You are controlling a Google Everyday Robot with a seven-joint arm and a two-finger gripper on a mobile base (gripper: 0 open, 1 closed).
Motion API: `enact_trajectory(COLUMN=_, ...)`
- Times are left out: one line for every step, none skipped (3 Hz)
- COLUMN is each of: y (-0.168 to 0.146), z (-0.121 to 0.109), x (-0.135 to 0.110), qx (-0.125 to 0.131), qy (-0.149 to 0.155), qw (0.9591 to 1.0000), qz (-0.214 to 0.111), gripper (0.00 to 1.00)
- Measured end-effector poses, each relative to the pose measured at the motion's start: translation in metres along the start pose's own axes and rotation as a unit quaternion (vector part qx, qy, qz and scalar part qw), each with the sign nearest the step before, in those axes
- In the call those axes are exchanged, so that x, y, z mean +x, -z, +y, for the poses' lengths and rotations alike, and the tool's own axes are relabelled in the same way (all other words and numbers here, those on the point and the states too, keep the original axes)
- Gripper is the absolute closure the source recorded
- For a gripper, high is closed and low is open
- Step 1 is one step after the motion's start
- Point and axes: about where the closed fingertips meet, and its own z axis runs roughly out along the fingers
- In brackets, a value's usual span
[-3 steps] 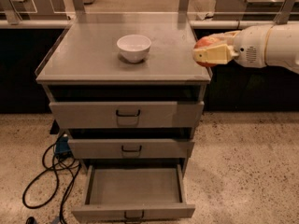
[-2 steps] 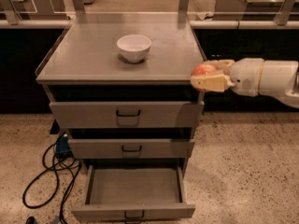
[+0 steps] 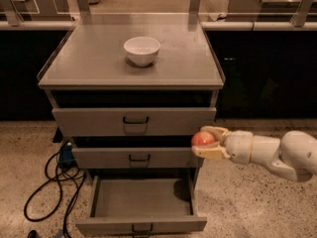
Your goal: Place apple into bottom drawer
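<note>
Gripper (image 3: pixel 205 143) clamped on apple (image 3: pixel 201 138), at right edge of middle drawer (image 3: pixel 124 158), above right rim of open bottom drawer (image 3: pixel 141 198)

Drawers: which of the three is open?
The bottom drawer: its tray interior shows; the top drawer and middle drawer show only fronts. The pincer, shut on the apple, is by the middle drawer's right end.

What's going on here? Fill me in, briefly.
The robot arm's pincer grips the apple at the right front corner of the cabinet, level with the middle drawer. Below it, the bottom drawer stands pulled open, with the apple not yet inside. A white bowl sits on the cabinet.
</note>
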Motion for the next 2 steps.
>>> enact_trajectory(y=-0.026, z=0.009, x=0.099, qx=-0.002, qy=-0.011, qw=0.9996, qz=0.028, gripper=1.00)
enact_trajectory(y=-0.051, z=-0.004, x=0.172, qx=0.008, qy=-0.035, qw=0.9982, qz=0.049, gripper=1.00)
